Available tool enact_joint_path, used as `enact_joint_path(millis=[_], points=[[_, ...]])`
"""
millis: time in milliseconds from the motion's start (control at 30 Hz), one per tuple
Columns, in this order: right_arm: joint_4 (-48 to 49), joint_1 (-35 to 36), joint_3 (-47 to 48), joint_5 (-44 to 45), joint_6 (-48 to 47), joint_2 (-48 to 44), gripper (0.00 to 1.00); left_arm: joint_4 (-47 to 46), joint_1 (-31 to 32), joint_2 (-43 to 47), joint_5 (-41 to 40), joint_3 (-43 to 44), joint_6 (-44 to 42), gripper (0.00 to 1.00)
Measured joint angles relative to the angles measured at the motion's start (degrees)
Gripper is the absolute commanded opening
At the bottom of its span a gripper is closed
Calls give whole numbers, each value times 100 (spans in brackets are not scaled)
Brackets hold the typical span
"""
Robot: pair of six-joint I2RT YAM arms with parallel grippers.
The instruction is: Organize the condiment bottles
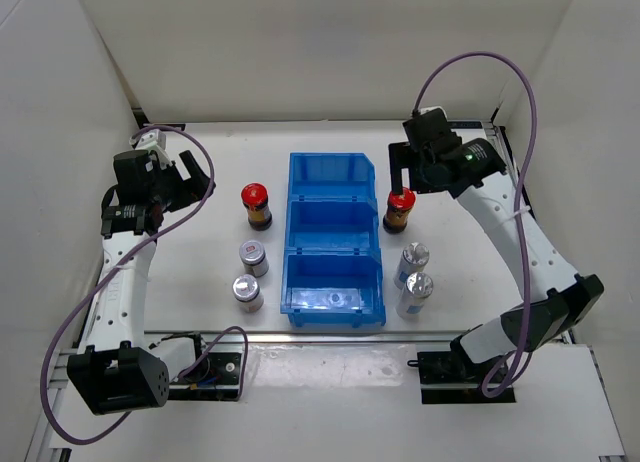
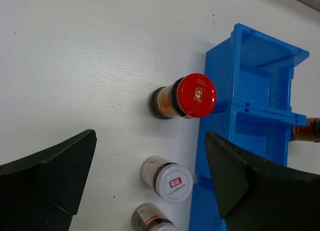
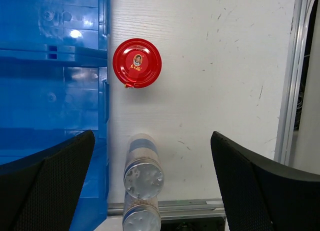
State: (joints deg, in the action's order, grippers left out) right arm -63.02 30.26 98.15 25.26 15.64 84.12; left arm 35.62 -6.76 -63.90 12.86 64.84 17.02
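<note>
Six bottles stand on the table around the blue bin (image 1: pixel 335 300). Left of it are a dark red-capped bottle (image 1: pixel 256 204) and two short silver-lidded jars (image 1: pixel 253 257) (image 1: pixel 247 292). Right of it are the other red-capped bottle (image 1: pixel 399 210) and two taller pale silver-capped bottles (image 1: pixel 411 265) (image 1: pixel 416 294). My left gripper (image 1: pixel 195 185) is open and empty, raised left of the left red-capped bottle (image 2: pixel 190 96), with bare table below its open fingers (image 2: pixel 150 141). My right gripper (image 1: pixel 400 170) is open and empty above the right red-capped bottle (image 3: pixel 137 62) and a pale bottle (image 3: pixel 143 172).
The bin's three compartments hold no bottles; it shows in the left wrist view (image 2: pixel 260 91) and the right wrist view (image 3: pixel 50 66). White walls enclose the table on three sides. A metal rail (image 3: pixel 292 91) runs along the table's right edge.
</note>
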Motion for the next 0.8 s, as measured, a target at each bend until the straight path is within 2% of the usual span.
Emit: enact_joint_path(millis=[167,433,633,800], points=[[-201,50,216,354,52,229,100,0,0,0,0,0,0,100],[-750,48,944,634,131,1528,100,2,0,0,2,0,0,100],[-745,28,1316,584,153,2203,100,9,0,0,4,0,0,100],[-490,-2,1185,538,177,2326,100,15,0,0,7,-2,0,100]])
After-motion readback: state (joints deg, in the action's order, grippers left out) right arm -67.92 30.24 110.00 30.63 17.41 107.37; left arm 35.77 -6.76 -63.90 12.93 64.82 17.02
